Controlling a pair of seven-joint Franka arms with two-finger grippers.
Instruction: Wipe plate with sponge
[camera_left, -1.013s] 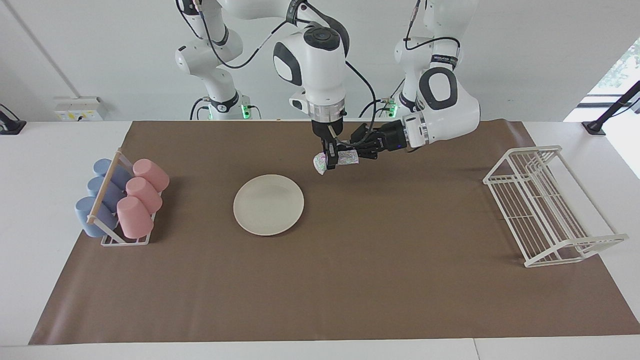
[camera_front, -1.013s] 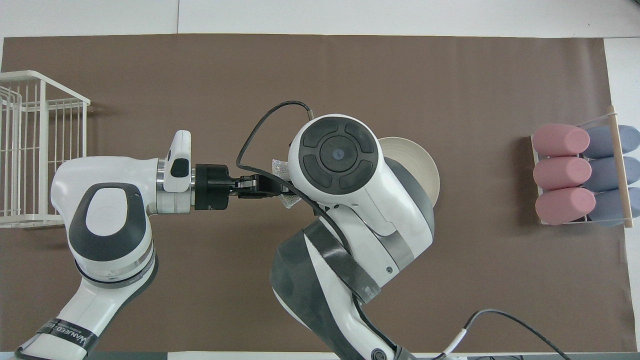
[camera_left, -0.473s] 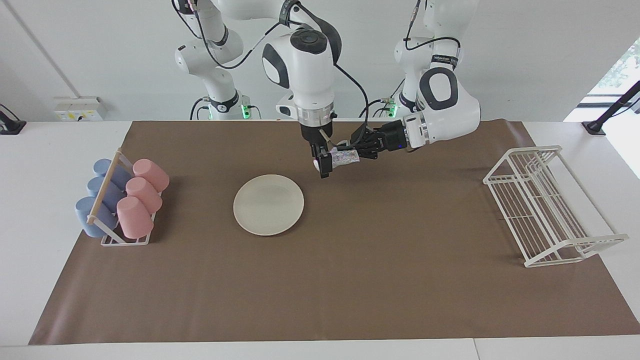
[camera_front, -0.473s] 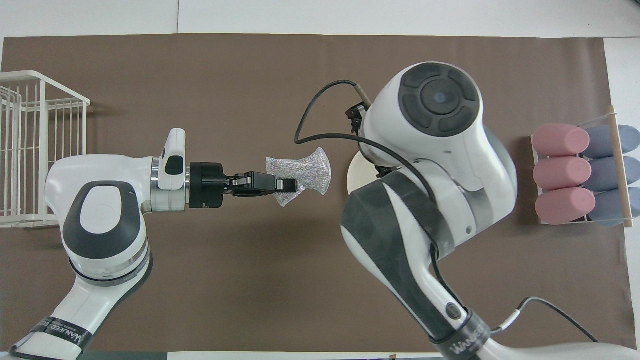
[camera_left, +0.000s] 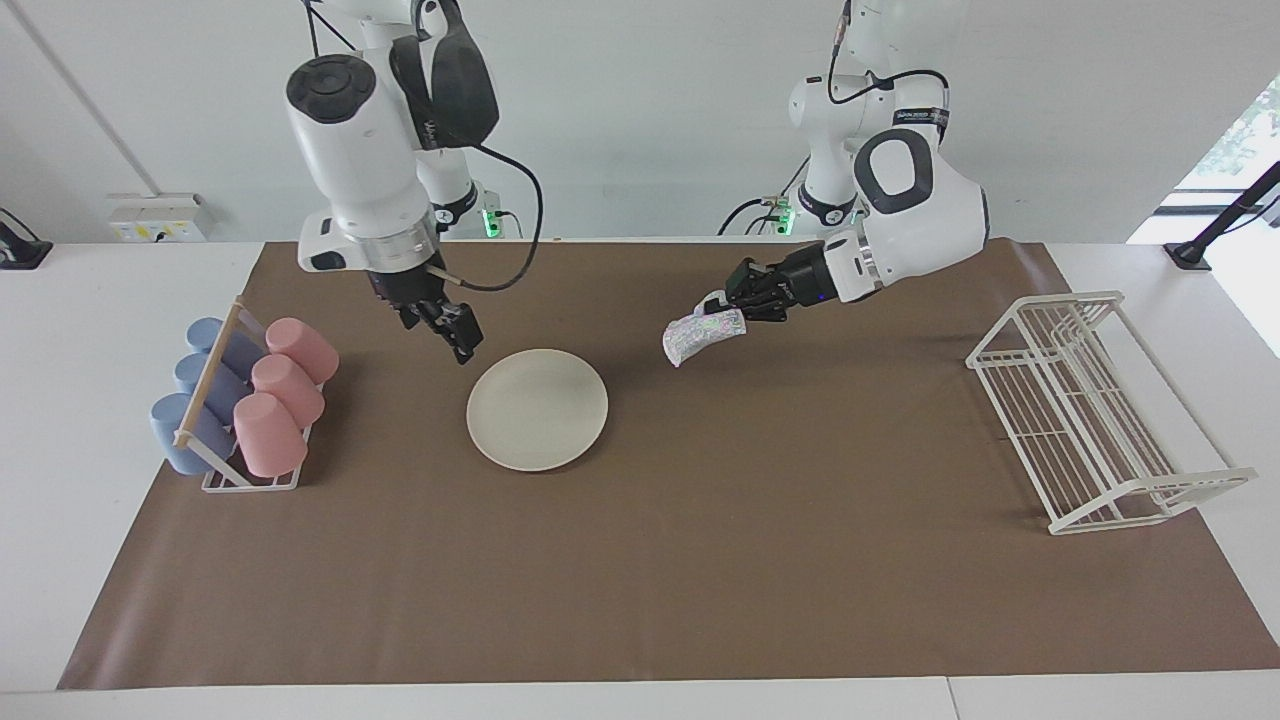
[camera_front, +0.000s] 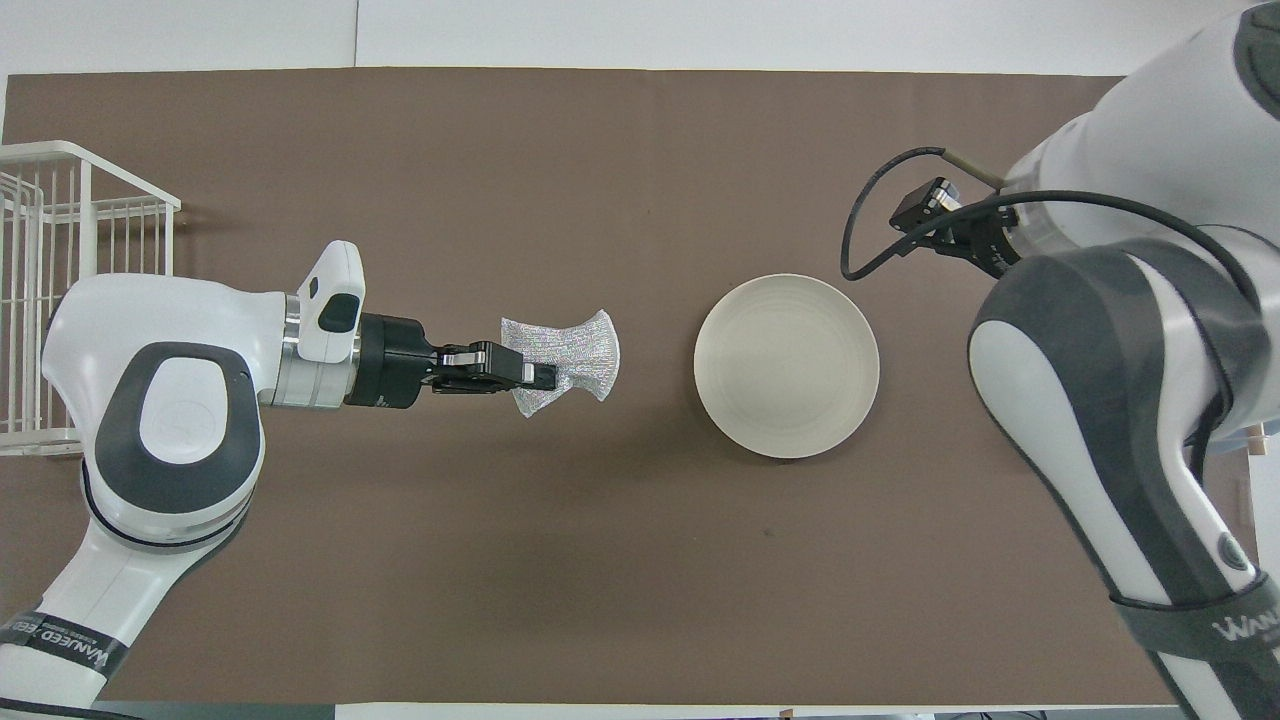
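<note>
— What's nearest the robots?

— I see the left claw (camera_left: 722, 312) clamped on the sponge (camera_left: 692, 338), held in the air over bare brown mat (camera_left: 700, 560), toward the left arm's end from the plate (camera_left: 537, 409). From above, the sponge fans out flat; facing, it droops.

— The right claw (camera_left: 452, 333)?

— Empty, fingers spread, hanging by the plate's rim toward the cup rack (camera_left: 240, 400). The overhead view hides that rack under the right arm.

— Farther out?

— The plate lies flat on the counter mat; the wire rack (camera_left: 1090, 410) sits at the left arm's end.

One high camera faces the robots, another looks steeply down; both share the brown mat (camera_left: 700, 560).
</note>
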